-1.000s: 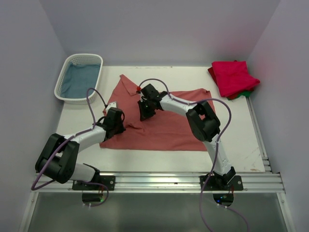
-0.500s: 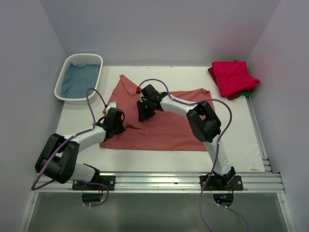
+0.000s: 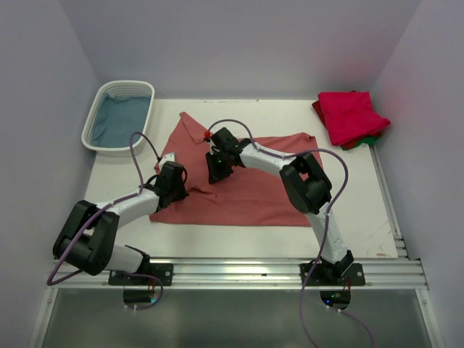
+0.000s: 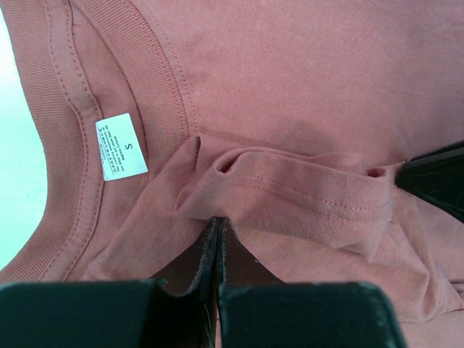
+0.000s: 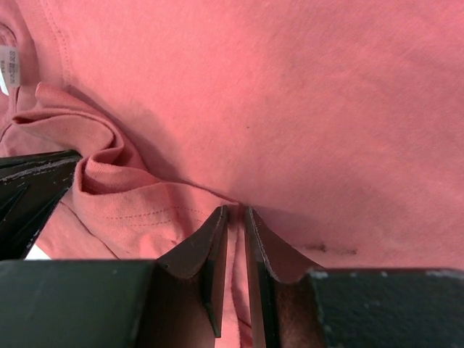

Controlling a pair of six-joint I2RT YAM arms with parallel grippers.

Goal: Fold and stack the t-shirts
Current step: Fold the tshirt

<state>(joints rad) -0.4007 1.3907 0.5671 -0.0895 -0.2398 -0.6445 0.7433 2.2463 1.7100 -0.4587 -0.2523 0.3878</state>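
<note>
— Where does the salmon-red t-shirt (image 3: 246, 196) lie relative to our grippers?

— In the overhead view it is spread flat over the middle of the counter (image 3: 362, 217), and both our grippers are down on its left half. Our left gripper (image 4: 220, 226) sits near the shirt's left edge. Our right gripper (image 5: 235, 212) is just to its right, nearer the centre of the frame.

— Are we holding anything on the left?

— Yes. The jaws are pressed together with a thin fold of the salmon cloth pinched between them. In that wrist view a bunched hem ridge lies just above the fingertips. The collar (image 4: 156, 80) curves through the upper left, with a white tag (image 4: 122, 146) marked S inside it.

— And the right?

— Its jaws stand only a narrow slit apart, with the same shirt lying below and showing through the slit, so we grip no cloth there yet.

— What about containers?

— The white lattice basket (image 3: 93, 138) stands in the upper left of the overhead frame, off the shirt, with a blue-grey cloth (image 3: 119, 119) lying in it.

— The other shirts?

— In the upper right, the folded crimson-pink t-shirt (image 3: 351, 116) lies on top of the green t-shirt (image 3: 370, 141). We see only a sliver of the green one at the pile's lower right edge. The pile is well apart from both grippers.
</note>
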